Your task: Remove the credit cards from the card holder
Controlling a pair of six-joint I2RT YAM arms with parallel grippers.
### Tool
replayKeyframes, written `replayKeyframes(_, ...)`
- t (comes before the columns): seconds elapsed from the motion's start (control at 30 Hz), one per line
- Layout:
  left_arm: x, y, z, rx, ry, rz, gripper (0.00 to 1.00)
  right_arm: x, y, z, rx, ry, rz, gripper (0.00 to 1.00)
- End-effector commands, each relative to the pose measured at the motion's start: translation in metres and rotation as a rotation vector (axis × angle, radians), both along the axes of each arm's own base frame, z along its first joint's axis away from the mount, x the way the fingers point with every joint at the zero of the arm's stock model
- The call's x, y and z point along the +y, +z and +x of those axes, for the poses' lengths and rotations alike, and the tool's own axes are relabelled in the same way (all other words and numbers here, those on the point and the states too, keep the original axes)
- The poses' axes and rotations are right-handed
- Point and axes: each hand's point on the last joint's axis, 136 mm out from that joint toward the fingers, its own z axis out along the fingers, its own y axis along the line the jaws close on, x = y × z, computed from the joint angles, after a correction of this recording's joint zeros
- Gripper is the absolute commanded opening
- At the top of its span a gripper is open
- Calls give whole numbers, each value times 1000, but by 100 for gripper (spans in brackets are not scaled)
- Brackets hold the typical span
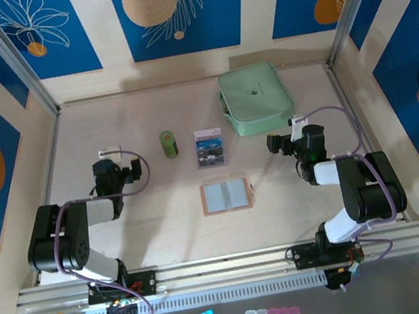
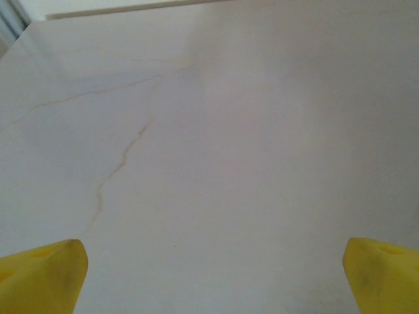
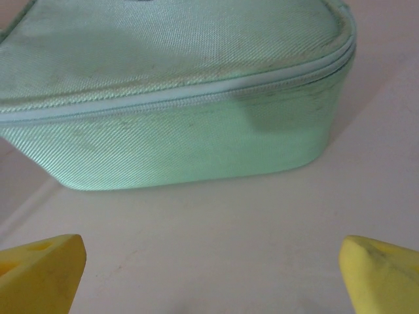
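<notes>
The card holder lies open and flat on the counter, between the two claws, touched by neither. Left claw is spread wide over bare counter. Right claw is spread wide too, with the mint-green pouch just ahead of it.

Both arms are black with white lower links: left arm at lower left, right arm at lower right. Lilac cables loop along them. The left end effector and right end effector carry yellow wedge fingertips.
</notes>
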Motion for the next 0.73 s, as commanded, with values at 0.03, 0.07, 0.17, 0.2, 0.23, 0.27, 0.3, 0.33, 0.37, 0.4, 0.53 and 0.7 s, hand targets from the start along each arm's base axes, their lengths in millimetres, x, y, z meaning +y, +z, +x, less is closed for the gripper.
replayKeyframes(0.03, -7, 15, 2, -110, -55, -14, 99, 4, 12, 4, -65, 39, -1, 99)
replayKeyframes(0.07, -7, 14, 5, -106, -56, -10, 99, 4, 13, 4, -67, 39, -2, 99)
replayKeyframes(0.17, -7, 13, 4, -101, -56, -9, 100, 4, 12, 4, -63, 40, 1, 99)
replayKeyframes(0.2, -7, 14, 4, -102, -56, -9, 100, 4, 12, 4, -62, 41, 1, 99)
replayKeyframes(0.23, -8, 15, 5, -108, -56, -6, 100, 4, 12, 4, -63, 40, 1, 99)
replayKeyframes(0.27, -8, 14, 4, -102, -57, -7, 100, 4, 12, 4, -63, 40, 1, 99)
replayKeyframes(0.3, -8, 15, 5, -108, -57, -7, 100, 4, 12, 4, -63, 40, 0, 99)
replayKeyframes(0.33, -8, 14, 4, -107, -58, -7, 100, 4, 12, 4, -63, 40, 1, 99)
replayKeyframes(0.37, -8, 15, 4, -108, -60, -7, 100, 4, 12, 4, -64, 40, 1, 99)
replayKeyframes(0.4, -8, 14, 4, -108, -60, -7, 100, 4, 13, 4, -65, 41, 1, 99)
replayKeyframes(0.53, -8, 15, 4, -108, -60, -7, 100, 4, 12, 5, -60, 40, 1, 99)
replayKeyframes(0.7, -8, 15, 4, -108, -62, -7, 100, 3, 12, 3, -66, 37, 5, 99)
